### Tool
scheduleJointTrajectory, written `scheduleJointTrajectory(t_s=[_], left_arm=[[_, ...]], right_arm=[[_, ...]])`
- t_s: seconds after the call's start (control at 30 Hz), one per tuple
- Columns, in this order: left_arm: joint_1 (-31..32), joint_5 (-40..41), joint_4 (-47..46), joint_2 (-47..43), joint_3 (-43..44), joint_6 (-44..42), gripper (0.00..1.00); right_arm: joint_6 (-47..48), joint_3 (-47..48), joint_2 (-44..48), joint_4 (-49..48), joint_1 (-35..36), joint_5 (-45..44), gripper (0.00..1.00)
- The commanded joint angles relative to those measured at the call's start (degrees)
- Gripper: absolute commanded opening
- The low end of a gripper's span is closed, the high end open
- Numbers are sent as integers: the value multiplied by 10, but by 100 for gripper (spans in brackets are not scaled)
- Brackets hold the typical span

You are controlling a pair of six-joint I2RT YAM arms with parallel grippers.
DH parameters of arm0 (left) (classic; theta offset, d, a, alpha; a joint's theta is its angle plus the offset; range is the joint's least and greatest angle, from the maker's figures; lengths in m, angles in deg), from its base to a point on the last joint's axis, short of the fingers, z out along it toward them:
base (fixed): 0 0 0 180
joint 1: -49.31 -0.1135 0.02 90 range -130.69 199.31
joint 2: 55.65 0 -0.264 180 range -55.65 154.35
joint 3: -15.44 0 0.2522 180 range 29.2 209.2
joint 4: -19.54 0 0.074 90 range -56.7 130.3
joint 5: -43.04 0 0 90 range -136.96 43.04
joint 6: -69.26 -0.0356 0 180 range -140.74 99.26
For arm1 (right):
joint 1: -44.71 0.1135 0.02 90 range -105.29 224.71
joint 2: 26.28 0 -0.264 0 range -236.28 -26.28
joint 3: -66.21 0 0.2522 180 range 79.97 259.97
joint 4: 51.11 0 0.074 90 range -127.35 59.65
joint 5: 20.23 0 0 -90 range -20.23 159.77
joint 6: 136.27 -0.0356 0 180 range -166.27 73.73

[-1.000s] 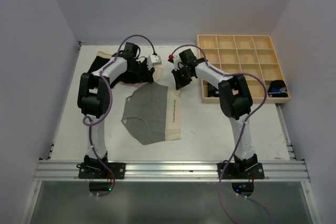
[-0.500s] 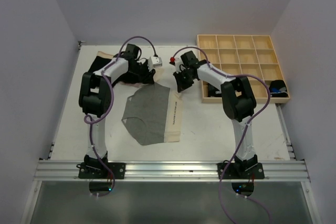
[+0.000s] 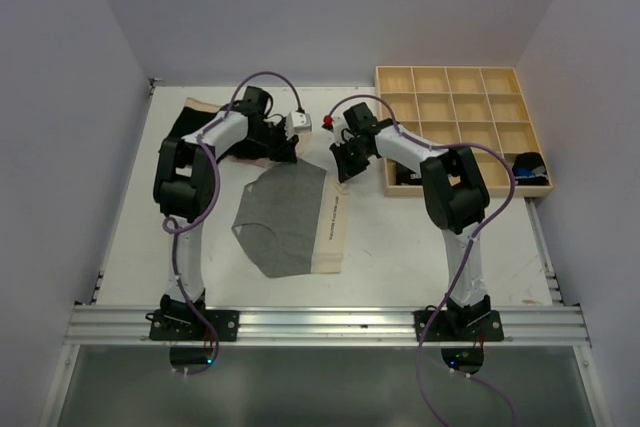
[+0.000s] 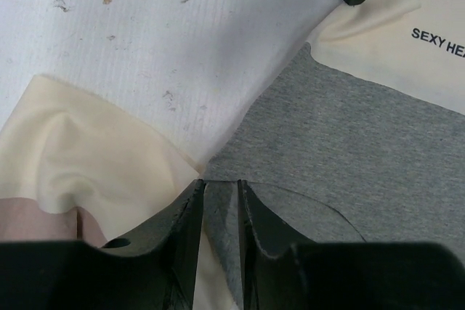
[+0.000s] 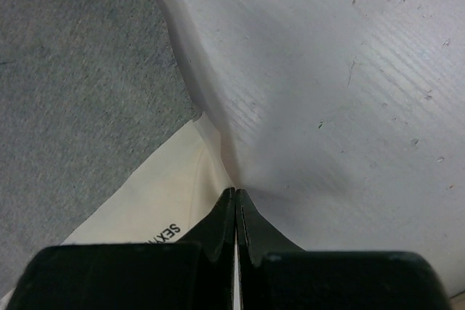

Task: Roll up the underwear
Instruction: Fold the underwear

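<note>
While left claw (image 4: 220,186) is still part open at the underwear's edge and right claw (image 5: 235,194) pinches the underwear (image 3: 285,212), a tray (image 3: 450,69) stands rightward.
Its front cells hold dark bundles (image 3: 527,167).

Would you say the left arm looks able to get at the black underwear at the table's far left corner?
Probably yes: the black underwear lies just beside that arm, with nothing between. The left hand is still part open at the grey underwear and has nothing to let go of first.
</note>
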Motion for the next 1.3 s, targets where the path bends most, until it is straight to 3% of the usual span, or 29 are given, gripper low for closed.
scheduleJointTrajectory(t_s=[0.0, 0.67, 0.83, 1.0, 1.27], left_arm=[[6, -29, 14, 12, 28, -27, 28], [14, -36, -30, 13, 16, -32, 42], [16, -39, 13, 40, 57, -49, 42], [17, -35, 54, 53, 59, -79, 39], [14, -12, 73, 44, 36, -104, 22]], right_arm=[[9, -7, 42, -12, 1, 16, 0], [18, -6, 46, -5, 4, 22, 0], [19, -4, 46, -3, 5, 20, 0], [21, -4, 45, -2, 5, 18, 0], [23, -2, 42, 1, 5, 15, 0]])
